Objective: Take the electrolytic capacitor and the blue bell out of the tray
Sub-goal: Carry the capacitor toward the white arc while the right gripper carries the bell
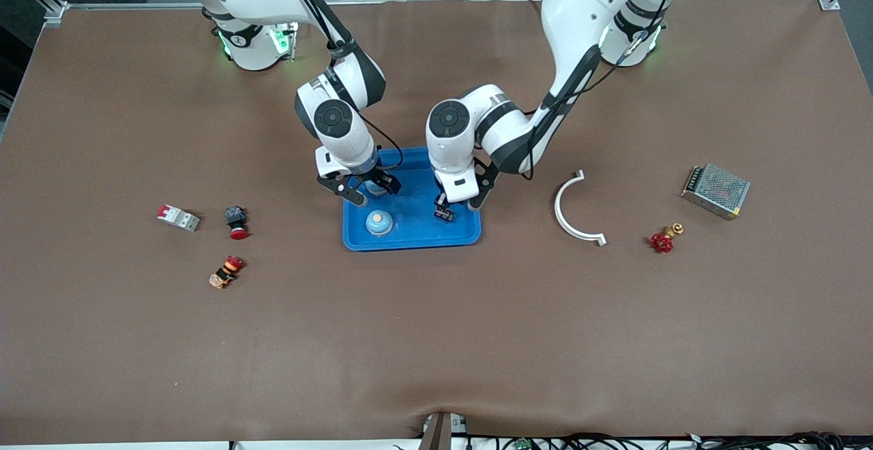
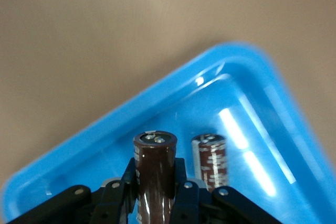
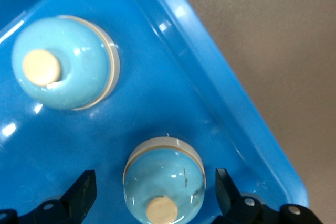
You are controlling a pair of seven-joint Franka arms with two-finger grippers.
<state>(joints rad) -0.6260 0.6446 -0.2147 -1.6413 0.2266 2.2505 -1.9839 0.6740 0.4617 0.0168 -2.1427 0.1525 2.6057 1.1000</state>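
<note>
A blue tray (image 1: 460,235) lies mid-table. My left gripper (image 1: 447,206) is over the tray's end toward the left arm, shut on a dark brown capacitor (image 2: 154,161) held on its side. A similar dark cylinder (image 2: 210,161) shows beside it on the tray floor. My right gripper (image 1: 361,189) is open around a light blue bell (image 3: 164,179) standing in the tray, fingers (image 3: 84,190) apart from it. A second bell (image 3: 63,61) stands in the tray nearer the front camera (image 1: 379,222).
Toward the right arm's end lie a circuit breaker (image 1: 179,217), a red push button (image 1: 237,222) and an orange-red part (image 1: 226,272). Toward the left arm's end lie a white curved bracket (image 1: 576,208), a red valve (image 1: 663,240) and a metal power supply (image 1: 716,191).
</note>
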